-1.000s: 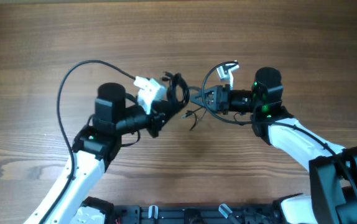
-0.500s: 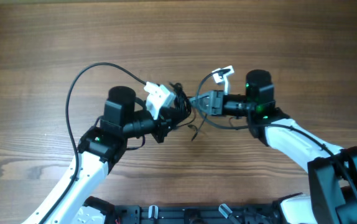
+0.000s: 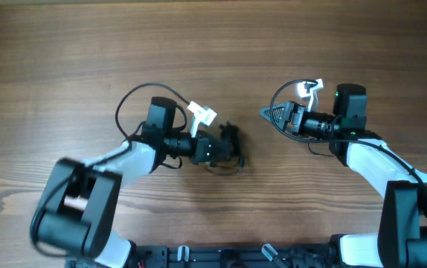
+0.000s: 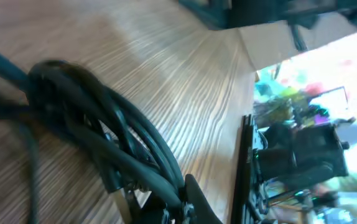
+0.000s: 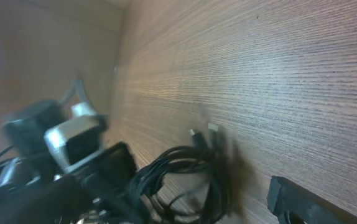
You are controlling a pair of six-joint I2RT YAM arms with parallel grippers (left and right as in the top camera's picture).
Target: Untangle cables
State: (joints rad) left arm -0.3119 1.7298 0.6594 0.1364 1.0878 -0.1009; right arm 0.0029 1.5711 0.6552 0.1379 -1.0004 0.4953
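Left fingers (image 3: 218, 150) are clamped shut on the cables (image 3: 230, 139), gripping the bunch at its left edge. Meanwhile the right fingers (image 3: 271, 113) look spread and empty. The right wrist view shows only one of them (image 5: 303, 200), out at the lower right edge, with nothing near it.

Cables: one tight dark wad of several loops just right of the left fingers, around mid-tabletop (image 3: 213, 45) and slightly toward the near side. Can't tell if the wad sits on the wood or hangs just over it. One thin strand (image 3: 225, 168) curls out below the wad onto the wood.

Left wrist view: the loops (image 4: 104, 134) run thick and roughly parallel down toward the fingertips at bottom centre. Blurry, so no detail on the knot.

Right wrist view: same wad (image 5: 188, 171) seen from the other side. Two tiny pale plug ends (image 5: 202, 130) stick out at its top, and there's a shadow beside it on the wood.

Right fingers point left toward the wad but are well apart from it, with bare wood between.

Each arm's own thick black lead arcs beside its wrist: left lead (image 3: 128, 108), right lead (image 3: 277, 95). Neither touches the wad.

Left arm's lower links (image 3: 72, 205) are smeared in the overhead view.
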